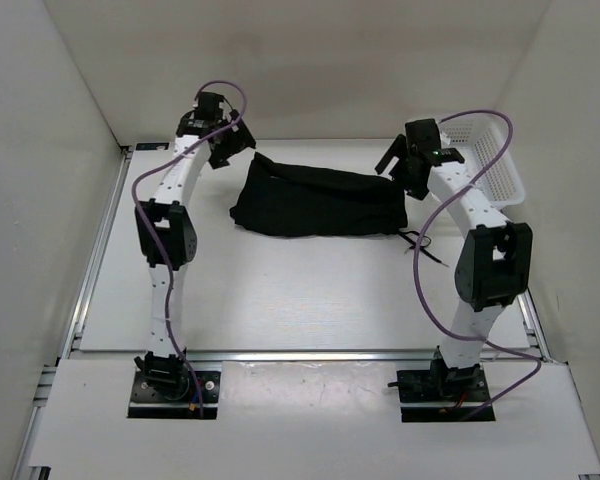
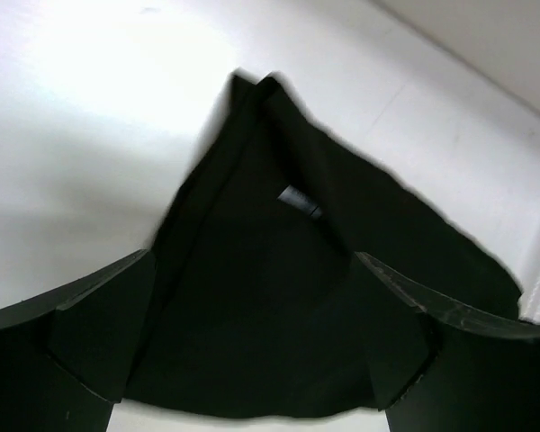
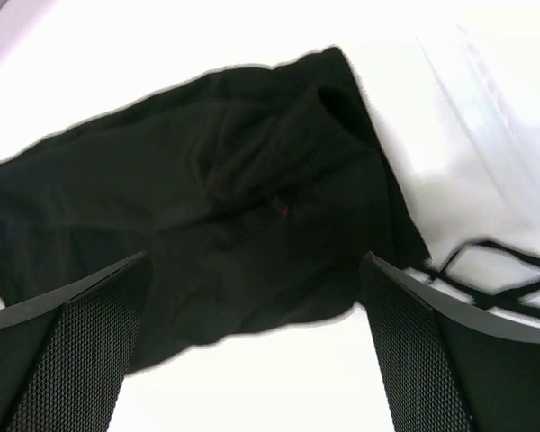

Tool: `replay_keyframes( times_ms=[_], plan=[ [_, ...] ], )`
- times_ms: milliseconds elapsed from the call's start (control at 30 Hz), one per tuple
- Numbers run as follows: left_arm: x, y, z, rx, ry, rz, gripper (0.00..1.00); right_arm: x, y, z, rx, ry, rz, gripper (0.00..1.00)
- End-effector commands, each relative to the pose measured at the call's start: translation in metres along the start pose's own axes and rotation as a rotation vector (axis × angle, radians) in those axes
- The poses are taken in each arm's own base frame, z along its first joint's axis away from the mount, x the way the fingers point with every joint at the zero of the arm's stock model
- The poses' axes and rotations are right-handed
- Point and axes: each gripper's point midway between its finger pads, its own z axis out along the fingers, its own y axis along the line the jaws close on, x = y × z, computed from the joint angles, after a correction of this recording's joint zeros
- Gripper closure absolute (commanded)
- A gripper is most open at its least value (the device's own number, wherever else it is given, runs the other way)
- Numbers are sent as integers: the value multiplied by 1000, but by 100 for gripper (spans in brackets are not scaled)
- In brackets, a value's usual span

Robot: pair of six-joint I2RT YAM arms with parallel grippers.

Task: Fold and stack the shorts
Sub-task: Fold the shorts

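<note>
The black shorts (image 1: 318, 200) lie as a long folded bundle across the back middle of the table. My left gripper (image 1: 230, 150) hangs over their left end, and its jaws stand wide apart. In the left wrist view the cloth (image 2: 279, 297) fills the space under the open left gripper (image 2: 254, 270). My right gripper (image 1: 395, 165) hovers by the right end of the shorts. The right wrist view has the shorts (image 3: 225, 198) just beyond the open right gripper (image 3: 256, 270), with bare table between the fingers. Neither gripper holds anything.
A white mesh basket (image 1: 490, 160) stands at the back right, close behind the right arm. A thin black drawstring (image 1: 425, 248) trails from the shorts' right end onto the table (image 1: 280, 300); the right wrist view also shows this drawstring (image 3: 495, 270). White walls enclose three sides.
</note>
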Motion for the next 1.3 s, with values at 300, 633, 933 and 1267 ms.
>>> replay_keyframes(
  times_ms=[300, 633, 933, 1267],
  plan=[
    [97, 77, -89, -107, 272, 44, 0, 71, -65, -63, -20, 132, 54, 0],
    [147, 101, -30, -205, 358, 2, 0, 69, -83, -98, -36, 87, 43, 1],
    [151, 97, -14, -226, 342, -36, 90, 120, -83, -69, -147, 266, 239, 1],
    [115, 123, -64, -299, 210, -67, 90, 108, -51, -6, -152, 297, 270, 2]
  ],
)
